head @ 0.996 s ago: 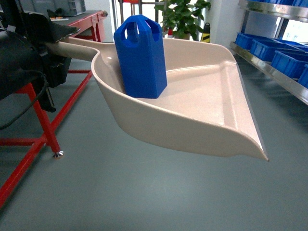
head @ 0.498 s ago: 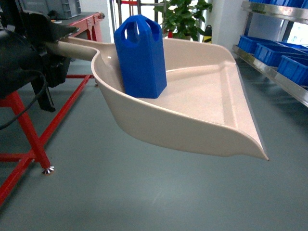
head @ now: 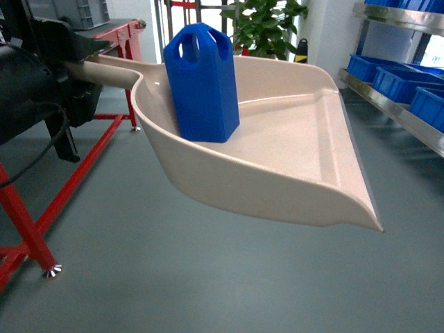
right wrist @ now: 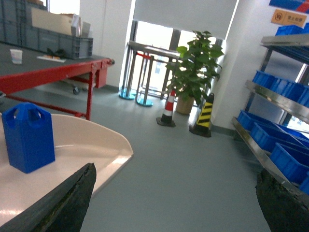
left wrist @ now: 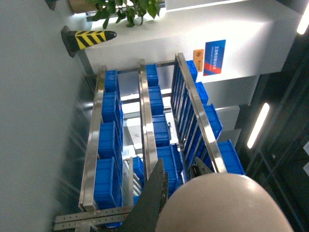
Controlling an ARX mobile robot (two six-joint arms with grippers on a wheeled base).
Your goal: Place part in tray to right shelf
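Background slid left; blocky part (head: pixel 202 82) rides glossy tray (head: pixel 298 187).

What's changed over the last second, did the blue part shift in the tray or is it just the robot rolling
Only the surroundings moved: the red table frame slid down and left in the head view, and the blue bins drifted right, so the base is travelling. The part stays upright at the back of the tray, and the left gripper keeps hold of the handle.

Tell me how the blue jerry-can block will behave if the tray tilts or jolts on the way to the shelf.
The blue jerry-can block stands upright and tall on a small base, unrestrained, so it could tip. The beige tray looks glossy, so sliding toward the open front lip seems likely. It stands near the raised back wall, which may check a backward tip only.
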